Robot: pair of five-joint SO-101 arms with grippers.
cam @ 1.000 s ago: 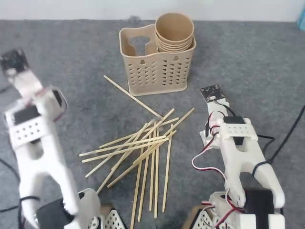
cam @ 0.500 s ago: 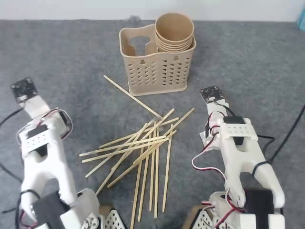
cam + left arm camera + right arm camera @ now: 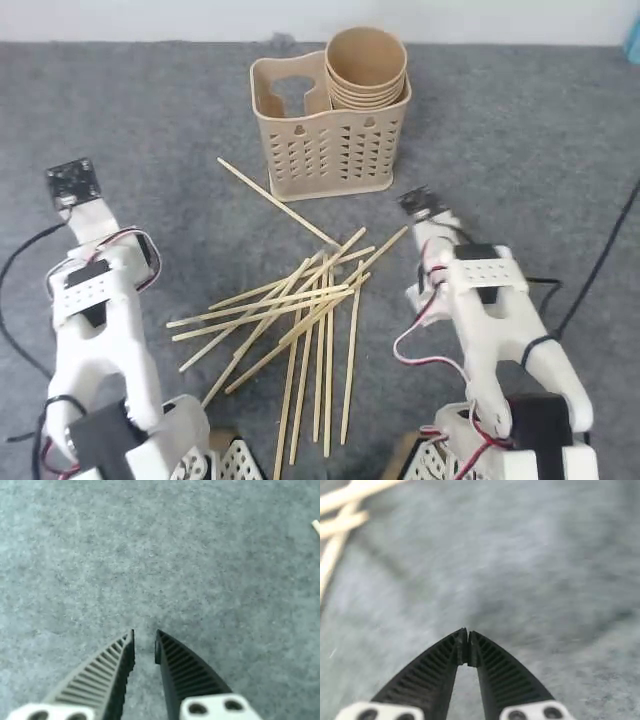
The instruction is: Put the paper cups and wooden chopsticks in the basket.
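A stack of paper cups (image 3: 366, 62) stands in the right compartment of the beige basket (image 3: 322, 150); its left compartment holds nothing. Several wooden chopsticks (image 3: 300, 310) lie scattered on the grey carpet in front of the basket, one (image 3: 275, 200) apart from the pile and nearer the basket. The left arm (image 3: 92, 300) stands left of the pile. My left gripper (image 3: 144, 635) hovers low over bare carpet, its fingers a narrow gap apart and empty; a chopstick tip (image 3: 316, 526) shows farther off. My right gripper (image 3: 468, 634) is shut on nothing, just right of the pile, with chopstick ends (image 3: 342, 502) ahead.
The grey carpet (image 3: 520, 130) covers the whole work area, with free room on both sides of the basket. A black cable (image 3: 600, 265) runs along the right side. The right arm (image 3: 490, 300) stands close to the pile's right edge.
The left arm came down and drew in from the far left toward the pile's left side. The right arm turned a little to the left, toward the chopsticks.
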